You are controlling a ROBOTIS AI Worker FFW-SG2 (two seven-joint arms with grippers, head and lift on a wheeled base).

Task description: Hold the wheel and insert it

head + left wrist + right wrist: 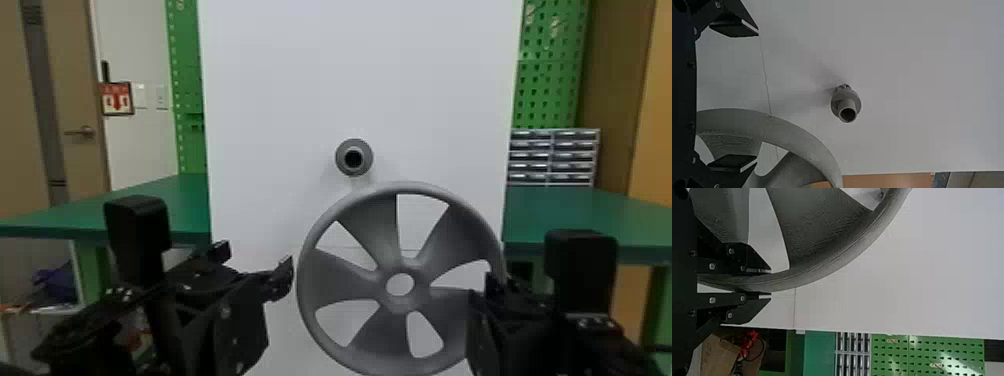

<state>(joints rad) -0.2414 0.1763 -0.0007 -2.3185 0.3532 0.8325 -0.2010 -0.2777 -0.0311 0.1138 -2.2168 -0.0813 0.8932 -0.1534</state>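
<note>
In the head view, the gray wheel (366, 286) stands upright with its broad, spoked face towards the robot; being round, it has no long axis across that face, and the line through its open hub runs roughly near to far. The hub sits lower and further right than the peg (366, 165), which juts from the white panel (280, 100) towards the robot with its hollow end facing near. The right gripper (481, 291) is at the wheel's right rim, while the left gripper (254, 262) has its fingers wide apart just beside the left rim. Far right, a drawer cabinet (552, 157) stands by the green table (555, 210); what its drawers contain cannot be told. The left wrist view shows that claw spread wide with nothing clamped between its fingers (732, 161), part of the wheel's curved rim lying behind one of them. The peg stands free of the wheel, its hollow end pointing out from the panel. In the right wrist view, the claw is narrow and grips the wheel's rim, one finger inside it and the other outside. Beyond the panel, on the right, is a cardboard box (717, 356); a red item (750, 342) and a dark cable (763, 350) lie in or beside it, which of the two I cannot tell.
</note>
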